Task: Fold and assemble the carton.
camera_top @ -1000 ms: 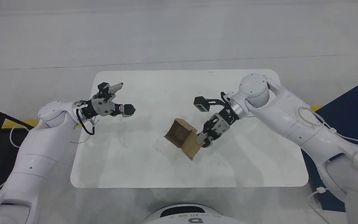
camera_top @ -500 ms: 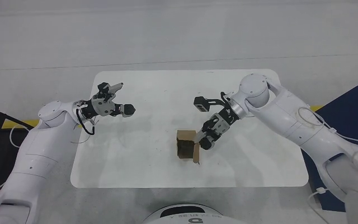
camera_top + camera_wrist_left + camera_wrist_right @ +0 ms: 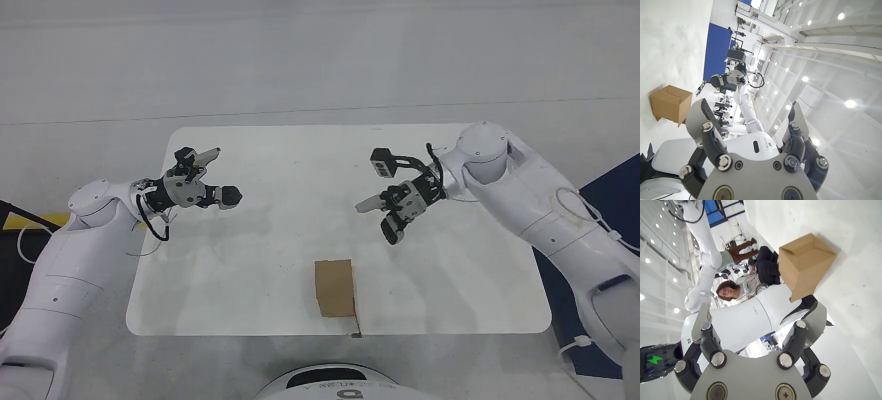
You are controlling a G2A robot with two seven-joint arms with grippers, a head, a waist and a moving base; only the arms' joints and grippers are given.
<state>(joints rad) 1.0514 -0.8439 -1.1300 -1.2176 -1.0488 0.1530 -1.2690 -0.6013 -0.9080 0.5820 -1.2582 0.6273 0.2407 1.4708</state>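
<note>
The brown carton [image 3: 334,288] stands as a folded-up box on the white table [image 3: 300,150], close to the front edge, with a small flap sticking out at its near corner. Nothing touches it. My right gripper [image 3: 378,220] hovers open behind and to the right of the carton, well apart from it. The right wrist view has the carton [image 3: 804,264] beyond the open gripper [image 3: 759,308], with nothing between the fingers. My left gripper [image 3: 222,175] is open over the table's left part. The carton [image 3: 670,103] lies far off beyond this open gripper [image 3: 748,102].
The table's front edge runs just below the carton. In the left wrist view the other arm's gripper [image 3: 715,81] hangs above the table, past the carton. A blue panel [image 3: 610,190] lies on the floor at the right.
My right gripper has let go of the carton and drawn back up and to the right. The carton went from tilted to standing square nearer the front edge. The left arm has not moved.
</note>
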